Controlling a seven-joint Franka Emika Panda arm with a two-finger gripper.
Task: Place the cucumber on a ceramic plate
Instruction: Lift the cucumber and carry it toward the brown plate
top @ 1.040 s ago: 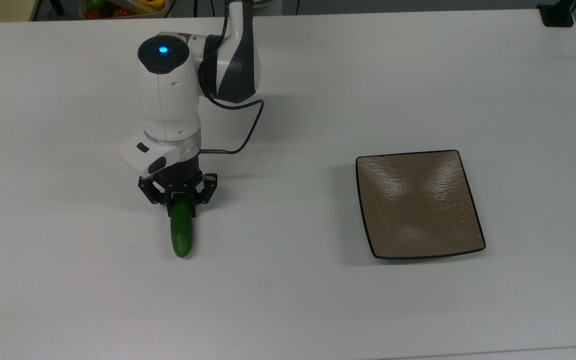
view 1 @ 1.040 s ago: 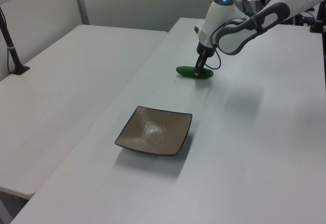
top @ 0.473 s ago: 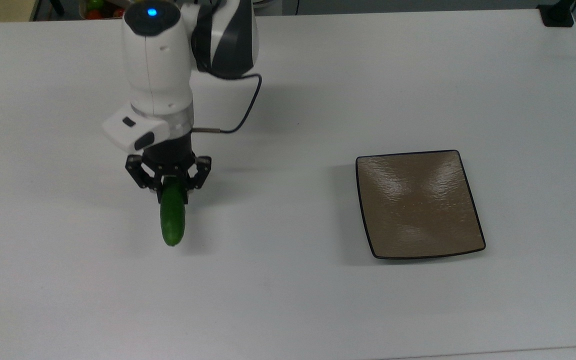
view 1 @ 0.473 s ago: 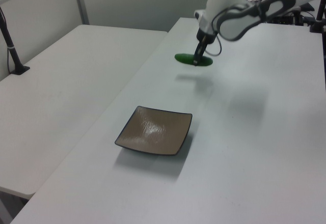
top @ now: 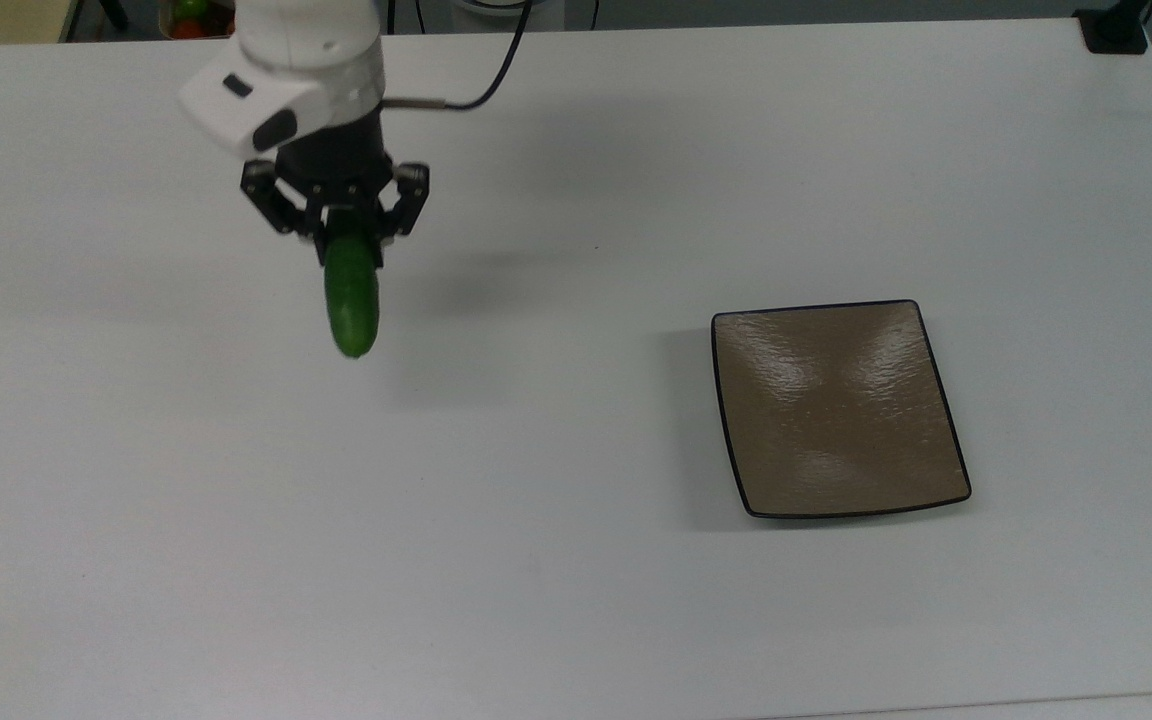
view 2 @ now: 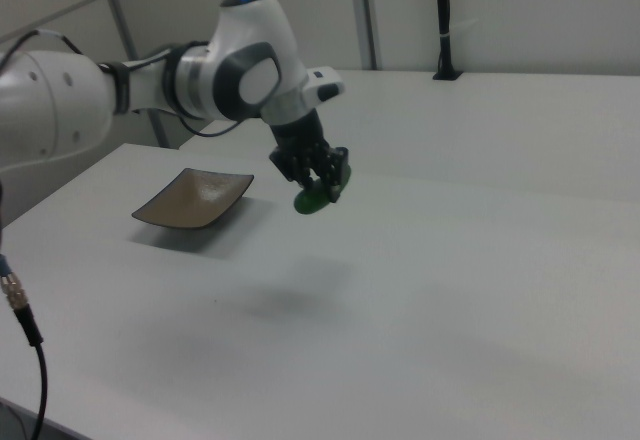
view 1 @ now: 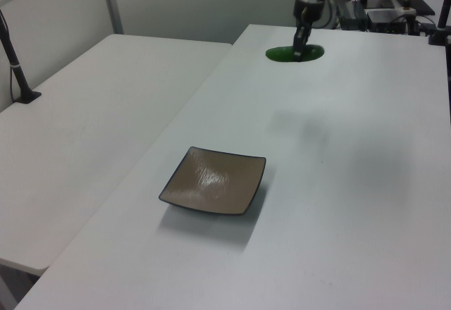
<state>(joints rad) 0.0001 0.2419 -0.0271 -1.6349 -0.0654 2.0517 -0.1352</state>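
Broad white desk (top: pixel 576 600), bare over most of its surface, with a second white desk (view 1: pixel 91 134) alongside at the left view's left. White and grey arm (view 2: pixel 120 85) reaching in from the right view's left, entering at the top view's upper left, wrist pointing down.

Square ceramic plate (top: pixel 839 408) lying flat on the desk at the top view's right, glossy brown with rippled glaze and a thin black rim, corners slightly upturned, nothing on it. Same plate (view 1: pixel 214 181) in the foreground of the left view and (view 2: pixel 193 199) at the right view's left, behind and beside the wrist.

Black hand (top: pixel 336 240) hanging under the wrist, closed around the cucumber (top: pixel 351 295) and gripping it near its upper end as seen in the top view. Cucumber small, dark green, smooth, lying roughly level, its free end pointing toward the top view's bottom edge. Lifted clear of the desk: soft shadow below it in the right view, well separated from the cucumber (view 2: pixel 315 198) itself, and a faint shadow on the desk nearer the camera in the left view. Cucumber (view 1: pixel 294 53) and hand (view 1: pixel 299 53) far from the plate in the left view, near the far end of the desk. Cucumber well apart from the plate, off to the top view's left.
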